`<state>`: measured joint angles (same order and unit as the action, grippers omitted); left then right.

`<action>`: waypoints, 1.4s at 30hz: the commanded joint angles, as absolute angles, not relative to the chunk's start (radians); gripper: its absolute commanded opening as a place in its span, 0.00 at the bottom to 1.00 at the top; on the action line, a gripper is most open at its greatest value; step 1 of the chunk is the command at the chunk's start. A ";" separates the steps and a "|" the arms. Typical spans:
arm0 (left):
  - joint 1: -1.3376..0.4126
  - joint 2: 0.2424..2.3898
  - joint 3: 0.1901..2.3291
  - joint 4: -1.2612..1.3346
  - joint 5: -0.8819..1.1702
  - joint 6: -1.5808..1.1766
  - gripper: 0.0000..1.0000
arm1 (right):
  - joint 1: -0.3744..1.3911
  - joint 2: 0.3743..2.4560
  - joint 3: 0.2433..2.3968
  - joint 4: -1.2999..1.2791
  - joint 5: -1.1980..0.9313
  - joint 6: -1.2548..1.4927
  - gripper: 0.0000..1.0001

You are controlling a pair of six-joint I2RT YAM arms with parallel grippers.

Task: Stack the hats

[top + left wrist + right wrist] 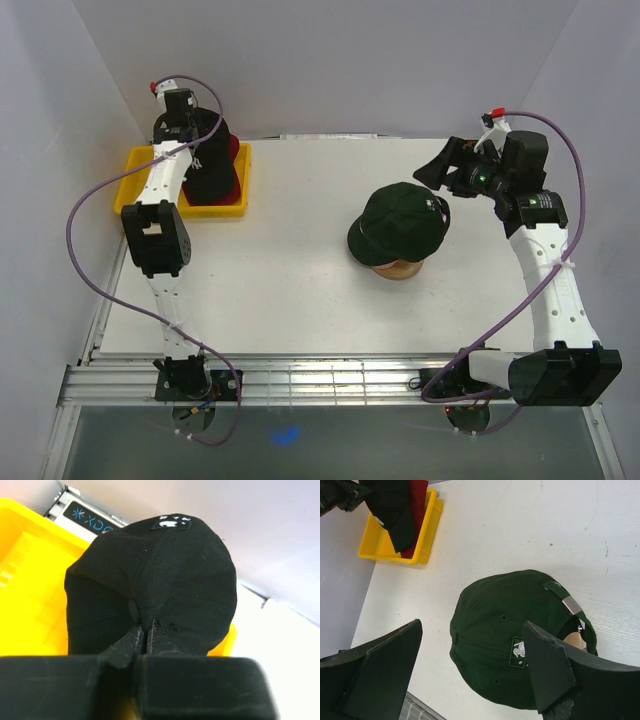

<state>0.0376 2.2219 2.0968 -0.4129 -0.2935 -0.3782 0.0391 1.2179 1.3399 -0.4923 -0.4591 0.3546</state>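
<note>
- Headwear nearest the arm bases was the green cap (400,222), seated on the wooden stand (400,268) mid-table, probably as the foot of the stack.
- Just beyond it, the right gripper (472,624) hovered with jaws wide apart, holding nothing. Its wrist view showed the cap's rear strap and metal buckle (details the overhead view lost).
- Farther off, at the back-left corner, the left gripper (147,630) had its fingers pinched together on a fold in the crown of the black cap (165,580). It held the cap over the yellow tray (30,580), likely ready for the carry to the stand.
- Beneath lay the red cap (233,150) in the tray. The left wrist view hid it entirely, while the overhead and right wrist views revealed it.
</note>
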 commanded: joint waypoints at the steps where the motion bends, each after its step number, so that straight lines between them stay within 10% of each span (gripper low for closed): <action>1: 0.044 2.048 2.154 -0.403 -0.259 -0.373 0.00 | 0.035 1.189 1.341 -0.457 -0.460 0.334 0.86; 23: -0.066 1.626 2.014 -0.408 0.518 -0.405 0.00 | 0.022 1.259 1.489 -0.537 -0.420 0.362 0.87; 42: -0.583 1.482 1.735 -0.333 0.525 -0.348 0.00 | -0.090 1.272 1.681 -0.690 -0.480 0.385 0.88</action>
<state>-0.5411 1.5269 1.7496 -0.3847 0.5095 -0.3901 -0.0807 1.2842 1.6691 -0.6830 -0.4496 0.3725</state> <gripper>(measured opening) 0.025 0.880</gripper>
